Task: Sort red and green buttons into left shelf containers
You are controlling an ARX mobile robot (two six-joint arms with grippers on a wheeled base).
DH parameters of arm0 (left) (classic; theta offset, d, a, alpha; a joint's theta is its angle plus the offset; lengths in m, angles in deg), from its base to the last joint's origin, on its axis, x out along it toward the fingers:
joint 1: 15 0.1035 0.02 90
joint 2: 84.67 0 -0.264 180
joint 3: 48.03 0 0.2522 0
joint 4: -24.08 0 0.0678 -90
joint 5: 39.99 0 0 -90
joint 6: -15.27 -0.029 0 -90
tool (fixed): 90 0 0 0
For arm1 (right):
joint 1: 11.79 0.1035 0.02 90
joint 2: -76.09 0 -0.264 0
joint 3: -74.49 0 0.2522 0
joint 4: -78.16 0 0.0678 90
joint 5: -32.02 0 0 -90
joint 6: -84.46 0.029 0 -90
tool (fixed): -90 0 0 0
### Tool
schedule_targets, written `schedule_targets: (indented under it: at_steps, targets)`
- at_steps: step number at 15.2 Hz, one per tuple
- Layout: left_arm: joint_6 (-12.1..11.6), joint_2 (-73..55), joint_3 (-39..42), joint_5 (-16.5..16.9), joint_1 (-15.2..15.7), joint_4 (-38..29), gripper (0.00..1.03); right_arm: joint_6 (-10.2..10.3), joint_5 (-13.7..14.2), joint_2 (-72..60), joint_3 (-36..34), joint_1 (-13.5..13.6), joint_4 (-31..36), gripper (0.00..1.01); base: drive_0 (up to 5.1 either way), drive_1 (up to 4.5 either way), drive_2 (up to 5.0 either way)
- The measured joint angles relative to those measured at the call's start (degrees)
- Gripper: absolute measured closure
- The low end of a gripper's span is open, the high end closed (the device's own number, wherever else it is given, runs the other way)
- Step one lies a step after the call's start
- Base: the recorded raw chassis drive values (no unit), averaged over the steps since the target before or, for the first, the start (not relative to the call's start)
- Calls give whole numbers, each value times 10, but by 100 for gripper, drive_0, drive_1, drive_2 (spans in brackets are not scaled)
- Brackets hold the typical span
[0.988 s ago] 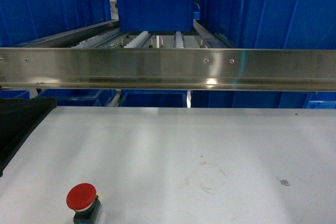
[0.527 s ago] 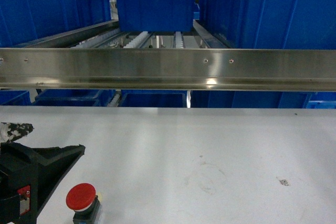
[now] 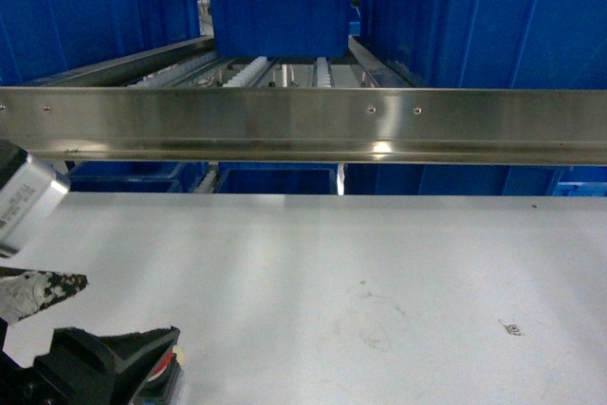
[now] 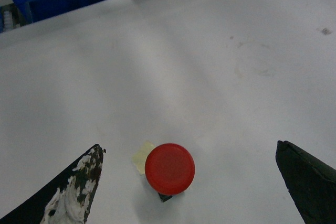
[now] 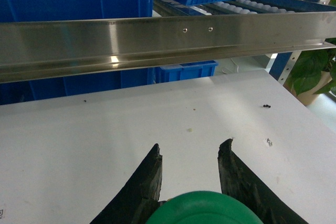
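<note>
While your left gripper (image 4: 189, 182) hangs low over the white table (image 3: 379, 263), its two dark fingers are spread wide, one at each lower corner of the left wrist view. The finger at 8 o'clock (image 4: 68, 192) is smeared with white, and the other at 4 o'clock (image 4: 310, 182) is plain black. You can see the red button (image 4: 169, 168) standing between them, touching neither, with only a sliver of its dark body showing under the round cap. A small pale yellow scrap (image 4: 140, 156) lies on the table just beside the cap, at its 10 o'clock.

From the head view, that same gripper fills the 7 o'clock corner, and it hides nearly all of the red button (image 3: 167, 363), leaving you a thin red edge.

Your right gripper (image 5: 190, 153) is out of sight from the head camera. Its own wrist view shows two black fingers (image 5: 142, 187) drawn in against the green button (image 5: 205, 209), whose round cap sits at 6 o'clock between them, pinched at the fingers' base.

Beyond the table you face a steel rail (image 3: 303, 125) running across the shelf front. Behind it, blue bins stand on the roller tracks: one at 10 o'clock (image 3: 85, 16), one at 12 o'clock (image 3: 280, 16) and a large one at 2 o'clock (image 3: 493, 16). A leafy plant (image 5: 312, 66) shows at 3 o'clock in the right wrist view.
</note>
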Motion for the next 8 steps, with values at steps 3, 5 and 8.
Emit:
schedule_targets:
  at_steps: [3,5,8]
  targets:
    - [-10,-28,0,-11,-3,-14,5,0,0,0,0,0,0,72,0,0,0]
    - [-17,-75,4,-19,-1,-65,5,0,0,0,0,0,0,72,0,0,0]
    - [-24,-137,9,-33,-6,-104,5,0,0,0,0,0,0,72,0,0,0]
